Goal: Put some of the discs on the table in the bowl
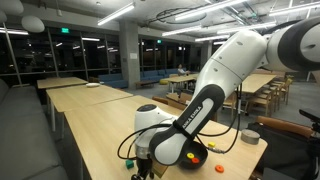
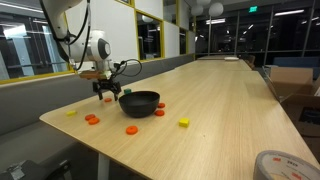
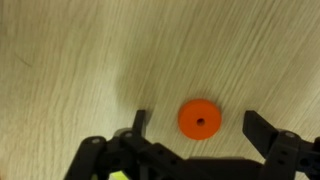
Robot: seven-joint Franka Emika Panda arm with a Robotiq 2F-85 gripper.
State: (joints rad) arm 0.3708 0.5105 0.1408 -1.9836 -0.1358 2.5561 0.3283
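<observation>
The gripper (image 2: 104, 92) hangs open over the table (image 3: 60, 60), an orange disc (image 3: 199, 119) lying untouched between its jaws, near the black bowl (image 2: 139, 102).

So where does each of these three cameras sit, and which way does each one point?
Exterior view: close beside the arm, looking along the table toward farther tables; the arm fills the right.
Exterior view: beyond the table's end, facing the bowl, the discs, the arm and its tool.
Wrist view: on the wrist, looking straight down at an orange disc between the open tool's fingers.
Shared: both exterior views show arm and table.
</observation>
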